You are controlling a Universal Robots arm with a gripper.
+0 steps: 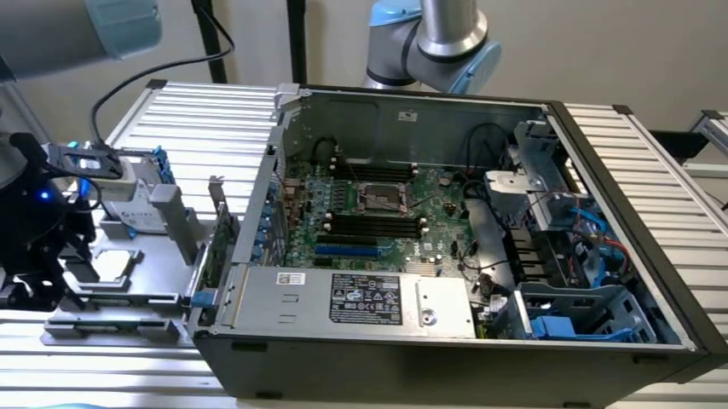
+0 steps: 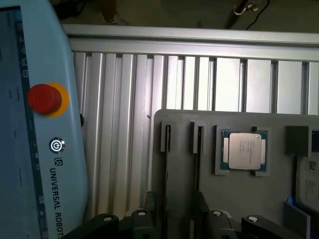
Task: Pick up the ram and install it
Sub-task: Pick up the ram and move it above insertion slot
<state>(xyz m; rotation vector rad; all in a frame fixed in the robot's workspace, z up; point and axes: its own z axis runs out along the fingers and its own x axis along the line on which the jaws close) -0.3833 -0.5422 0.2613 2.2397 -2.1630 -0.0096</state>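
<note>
Black end effector point(image 2: 177, 216) hangs over flat grey plastic tray point(image 2: 239, 199) on ribbed aluminium bench point(image 2: 124, 99). Fingers apart, gripping nothing. Thin ram stick point(image 2: 165, 149) stands edge-on in tray slot, just beside one finger.

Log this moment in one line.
gripper over gray parts tray | CPU in tray pocket | ram grip unconfirmed | computer case open

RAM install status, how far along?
Done: nothing; the motherboard's memory slots look empty. In hand: gripper sits over the gray parts tray, at its narrow slots beside the CPU chip. Left: picking the ram and seating it.
</note>
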